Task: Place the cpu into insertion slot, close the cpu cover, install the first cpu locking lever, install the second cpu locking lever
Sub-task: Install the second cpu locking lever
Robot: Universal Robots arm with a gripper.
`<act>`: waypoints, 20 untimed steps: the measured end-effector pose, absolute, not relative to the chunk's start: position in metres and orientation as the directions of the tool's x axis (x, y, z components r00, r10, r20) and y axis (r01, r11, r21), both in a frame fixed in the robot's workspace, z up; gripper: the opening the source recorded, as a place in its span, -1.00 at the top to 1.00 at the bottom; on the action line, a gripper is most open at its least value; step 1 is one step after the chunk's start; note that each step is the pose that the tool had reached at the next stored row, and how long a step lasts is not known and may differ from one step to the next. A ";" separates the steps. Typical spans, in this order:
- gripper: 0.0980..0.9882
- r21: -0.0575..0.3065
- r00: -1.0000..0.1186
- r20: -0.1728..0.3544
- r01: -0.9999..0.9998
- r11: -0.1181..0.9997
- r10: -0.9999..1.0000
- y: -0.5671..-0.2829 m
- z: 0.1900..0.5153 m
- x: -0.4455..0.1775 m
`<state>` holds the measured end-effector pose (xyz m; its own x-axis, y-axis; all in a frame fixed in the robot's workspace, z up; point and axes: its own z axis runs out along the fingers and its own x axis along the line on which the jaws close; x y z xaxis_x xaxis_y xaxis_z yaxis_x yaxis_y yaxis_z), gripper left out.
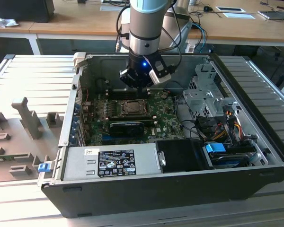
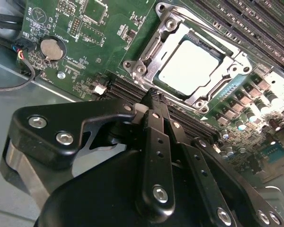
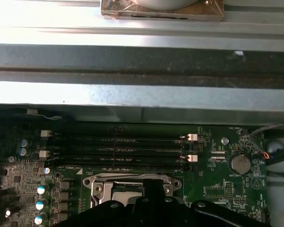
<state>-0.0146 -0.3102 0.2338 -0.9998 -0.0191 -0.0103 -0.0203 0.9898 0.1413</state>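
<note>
While the one hand (image 2: 153,97) hovers with fingers pinched together, holding nothing, just above the motherboard (image 2: 99,52), one cpu (image 2: 189,66) sits in the single insertion slot (image 2: 191,64), cpu cover (image 2: 151,49) down around it.

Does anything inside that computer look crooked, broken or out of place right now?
Nothing stands out. In the second wrist view the cpu lies flat and square in the insertion slot, with the cpu cover closed around it. The gripper, fingers together, hangs just beside the socket, holding nothing.
</note>
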 end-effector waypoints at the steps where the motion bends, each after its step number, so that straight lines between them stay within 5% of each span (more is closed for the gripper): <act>1: 0.98 0.141 -1.000 -0.010 -0.020 0.990 -0.019 -0.311 0.234 -0.015; 20: 0.98 0.141 -1.000 -0.010 -0.020 0.990 -0.019 -0.319 0.234 -0.014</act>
